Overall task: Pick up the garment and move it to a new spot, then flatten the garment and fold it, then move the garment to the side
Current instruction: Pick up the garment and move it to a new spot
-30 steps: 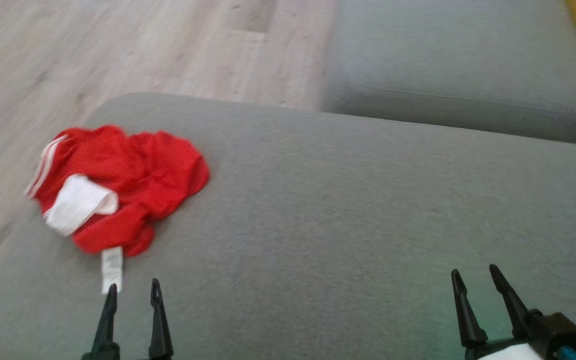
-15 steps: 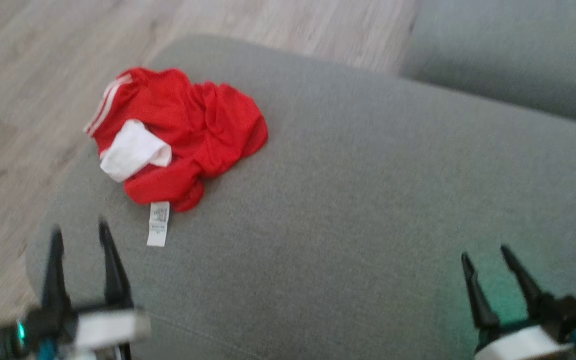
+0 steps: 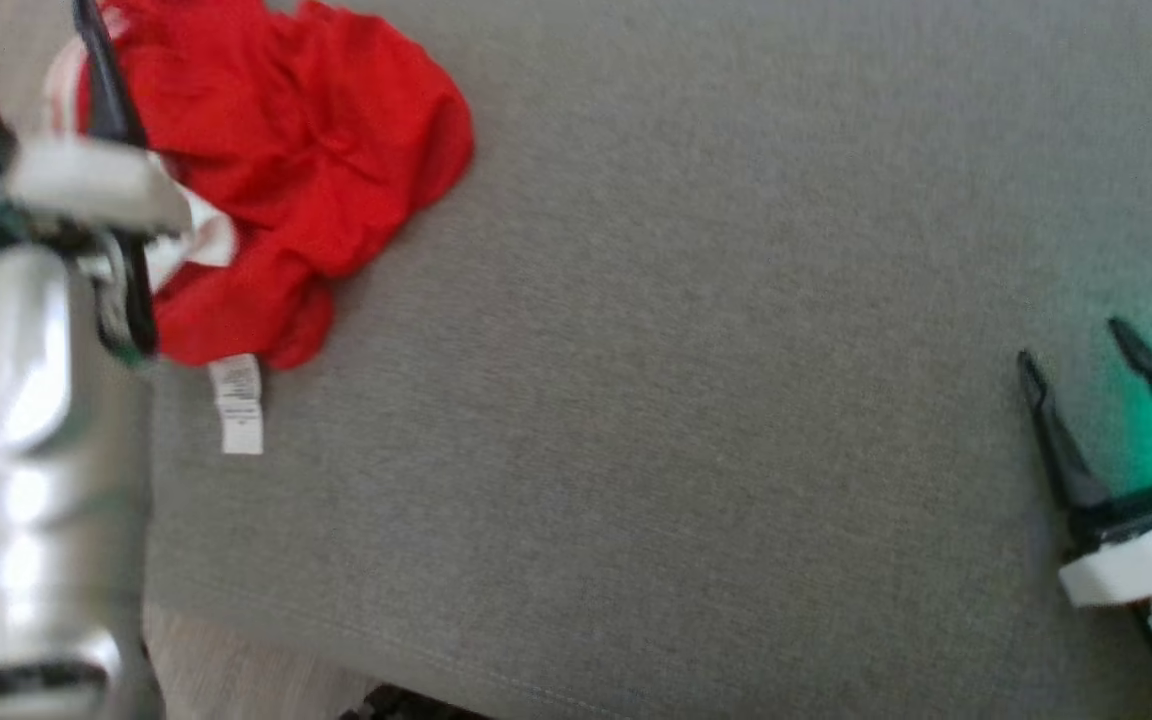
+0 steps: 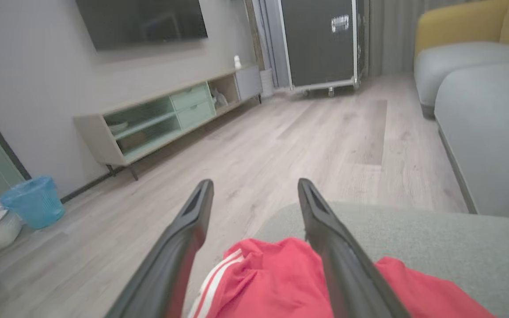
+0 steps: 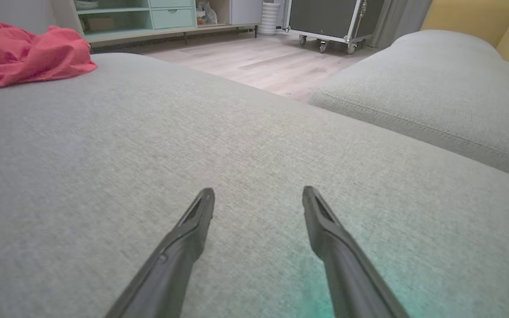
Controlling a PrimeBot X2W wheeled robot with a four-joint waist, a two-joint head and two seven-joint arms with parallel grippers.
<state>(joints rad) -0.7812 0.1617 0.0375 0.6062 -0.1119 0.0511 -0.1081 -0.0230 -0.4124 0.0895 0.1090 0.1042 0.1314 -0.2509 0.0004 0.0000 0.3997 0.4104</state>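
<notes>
No step done: the crumpled red garment [image 3: 316, 150], possibly shorts, lies ungrasped on the sofa cushion [image 3: 686, 400]; left gripper [image 4: 255, 183] and right gripper [image 3: 1071, 342] fingers open, empty.

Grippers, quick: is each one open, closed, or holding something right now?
Left gripper: open, over the red garment, holding nothing.
Right gripper: open, empty, over the grey cushion.

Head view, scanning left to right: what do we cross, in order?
In order: left tool, open, overlapping the garment's left edge → red garment → bare stretch of grey cushion → right tool, open, above the cushion.
</notes>
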